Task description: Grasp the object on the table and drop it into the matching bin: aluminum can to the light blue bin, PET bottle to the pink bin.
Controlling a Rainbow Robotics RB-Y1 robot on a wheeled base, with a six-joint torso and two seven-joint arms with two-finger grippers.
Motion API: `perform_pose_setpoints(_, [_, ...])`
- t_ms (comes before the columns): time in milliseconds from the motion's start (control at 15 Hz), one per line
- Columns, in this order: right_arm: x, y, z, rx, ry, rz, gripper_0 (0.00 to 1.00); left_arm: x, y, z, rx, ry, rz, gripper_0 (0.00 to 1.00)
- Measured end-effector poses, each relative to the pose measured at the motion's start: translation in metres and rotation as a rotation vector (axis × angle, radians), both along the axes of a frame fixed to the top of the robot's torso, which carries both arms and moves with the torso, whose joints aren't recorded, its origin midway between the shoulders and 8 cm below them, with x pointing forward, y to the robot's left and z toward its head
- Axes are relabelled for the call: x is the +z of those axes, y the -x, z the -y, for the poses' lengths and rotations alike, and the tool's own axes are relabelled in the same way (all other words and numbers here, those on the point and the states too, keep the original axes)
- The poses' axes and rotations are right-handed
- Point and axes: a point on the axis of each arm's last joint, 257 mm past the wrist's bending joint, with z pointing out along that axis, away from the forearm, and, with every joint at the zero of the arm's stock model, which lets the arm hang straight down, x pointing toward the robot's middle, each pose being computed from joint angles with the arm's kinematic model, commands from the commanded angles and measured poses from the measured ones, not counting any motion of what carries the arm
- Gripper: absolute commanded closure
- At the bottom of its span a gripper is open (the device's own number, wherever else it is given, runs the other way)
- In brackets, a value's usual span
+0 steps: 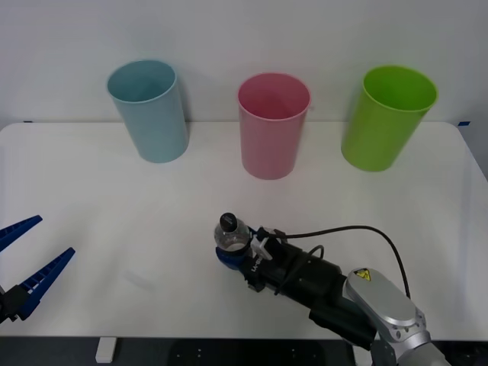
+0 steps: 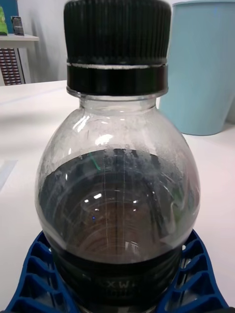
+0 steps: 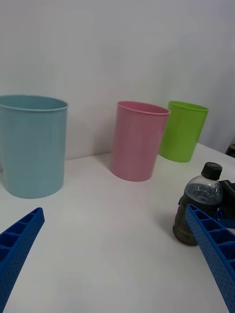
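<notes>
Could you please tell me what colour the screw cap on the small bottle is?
Black; the small clear plastic bottle's ribbed screw cap shows best in the right wrist view.

pink bin (image 1: 273, 130); light blue bin (image 1: 149, 113); lime green bin (image 1: 385, 118)

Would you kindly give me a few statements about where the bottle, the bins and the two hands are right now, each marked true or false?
1. The right hand has its fingers around the PET bottle. True.
2. The bottle lies on its side. False: it stands upright, cap up.
3. The pink bin stands between the light blue bin and the lime green bin. True.
4. The left hand is shut. False: it is open, at the table's left edge.
5. The bottle is inside the pink bin. False: it is on the table.
</notes>
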Motion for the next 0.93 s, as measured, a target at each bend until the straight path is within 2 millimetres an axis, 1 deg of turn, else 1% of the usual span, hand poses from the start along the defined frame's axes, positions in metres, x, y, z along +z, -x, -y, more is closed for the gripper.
perform_pose_setpoints(200, [0.006,-0.002,0.001,-0.002,-0.007,0.009,1.00,0.000,0.000,0.000,0.000,0.000,0.000,0.00])
perform_pose_setpoints(400, [0.023,-0.008,0.005,-0.013,-0.032,0.030,1.00,0.000,0.000,0.000,0.000,0.000,0.000,0.00])
perform_pose_setpoints(600, [0.047,-0.012,0.020,-0.020,-0.070,0.043,1.00,0.000,0.000,0.000,0.000,0.000,0.000,0.00])
perform_pose_setpoints(800, [0.071,-0.013,0.044,-0.053,-0.112,0.038,1.00,0.000,0.000,0.000,0.000,0.000,0.000,0.00])
perform_pose_setpoints(933, [0.091,-0.012,0.057,-0.081,-0.148,0.027,1.00,0.000,0.000,0.000,0.000,0.000,0.000,0.00])
